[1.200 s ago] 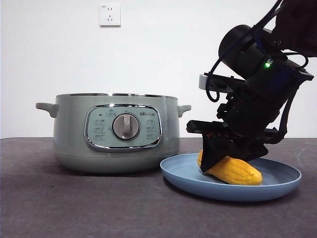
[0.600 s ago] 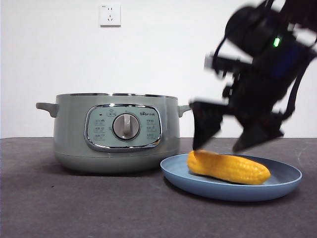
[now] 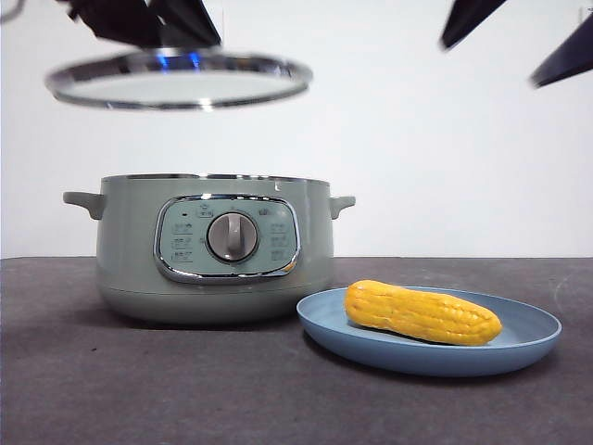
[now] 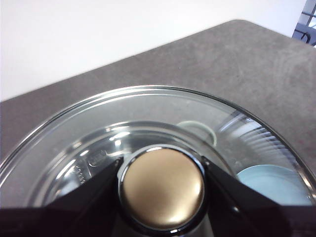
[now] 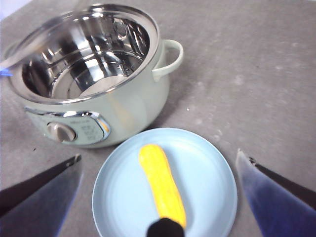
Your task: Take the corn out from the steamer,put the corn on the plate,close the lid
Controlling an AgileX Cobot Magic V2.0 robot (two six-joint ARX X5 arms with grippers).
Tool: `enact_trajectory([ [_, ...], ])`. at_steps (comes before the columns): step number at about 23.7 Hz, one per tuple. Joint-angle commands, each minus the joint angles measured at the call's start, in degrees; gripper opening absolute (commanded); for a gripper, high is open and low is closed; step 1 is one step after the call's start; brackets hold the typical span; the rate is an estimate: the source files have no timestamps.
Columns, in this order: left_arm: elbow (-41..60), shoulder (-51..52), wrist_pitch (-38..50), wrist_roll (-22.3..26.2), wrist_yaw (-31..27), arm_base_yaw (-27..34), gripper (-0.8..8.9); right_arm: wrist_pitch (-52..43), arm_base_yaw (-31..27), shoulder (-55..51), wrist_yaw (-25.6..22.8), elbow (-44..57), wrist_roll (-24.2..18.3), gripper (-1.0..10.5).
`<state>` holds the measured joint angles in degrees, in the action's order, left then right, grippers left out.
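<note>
The corn (image 3: 422, 313) lies flat on the light blue plate (image 3: 528, 345), to the right of the steamer (image 3: 218, 246), which stands open. My left gripper (image 3: 139, 19) is shut on the lid's knob (image 4: 163, 186) and holds the glass lid (image 3: 176, 79) level in the air above the steamer, slightly to its left. My right gripper (image 3: 514, 42) is open and empty, high above the plate. In the right wrist view the corn (image 5: 162, 182) lies on the plate (image 5: 207, 173) between the wide-open jaws, and the steamer's steel pot (image 5: 89, 64) looks empty.
The dark grey table (image 3: 139, 389) runs in front of the steamer and plate. A white wall with a socket stands behind.
My right gripper opened, let go of the corn and rose to the top of the view. The corn settled flat on the plate. My left gripper came in holding the lid above the steamer.
</note>
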<state>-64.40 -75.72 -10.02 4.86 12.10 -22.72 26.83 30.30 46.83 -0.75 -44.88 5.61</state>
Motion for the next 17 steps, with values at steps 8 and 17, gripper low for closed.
enact_trajectory([
  [8, -0.7, -8.5, 13.4, -0.2, 0.0, 0.2, -0.08, 11.3, 0.0, -11.8, -1.8, 0.3, 3.6, 6.6],
  [17, -0.7, -12.4, 15.9, -0.2, 0.0, 0.3, -0.09, 13.8, 0.1, -13.9, -1.7, 0.3, 4.2, 6.6],
])
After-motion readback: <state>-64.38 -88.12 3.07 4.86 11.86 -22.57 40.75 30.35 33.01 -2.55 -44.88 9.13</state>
